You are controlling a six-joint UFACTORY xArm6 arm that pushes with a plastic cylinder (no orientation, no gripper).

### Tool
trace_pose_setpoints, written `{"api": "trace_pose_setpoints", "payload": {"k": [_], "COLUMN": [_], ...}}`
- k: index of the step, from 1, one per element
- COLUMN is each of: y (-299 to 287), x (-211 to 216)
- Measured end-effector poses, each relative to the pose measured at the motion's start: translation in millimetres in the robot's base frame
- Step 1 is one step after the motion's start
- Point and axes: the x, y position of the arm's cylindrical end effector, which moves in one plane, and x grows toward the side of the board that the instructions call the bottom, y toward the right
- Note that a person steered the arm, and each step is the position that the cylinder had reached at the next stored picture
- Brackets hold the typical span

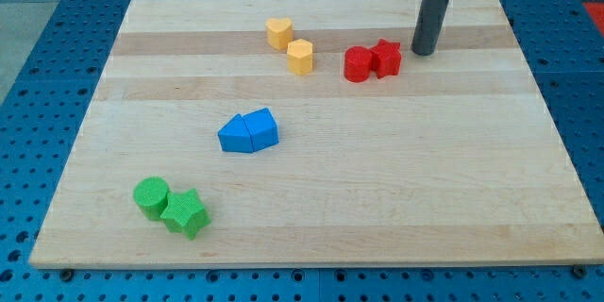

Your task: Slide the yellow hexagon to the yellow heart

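Note:
The yellow hexagon sits near the view's top centre on the wooden board. The yellow heart lies just up and left of it, very close, a thin gap or touching; I cannot tell which. My tip is at the end of the dark rod at the view's top right, well to the right of the hexagon, with the red blocks between them.
A red cylinder and a red star sit touching, just left of my tip. Two blue blocks lie together at the centre left. A green cylinder and a green star sit at the bottom left.

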Motion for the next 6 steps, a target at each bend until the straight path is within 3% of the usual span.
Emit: {"api": "trace_pose_setpoints", "payload": {"k": [3, 5, 6], "y": [-103.0, -124.4, -115.0], "x": [21.1, 20.8, -27.6]}}
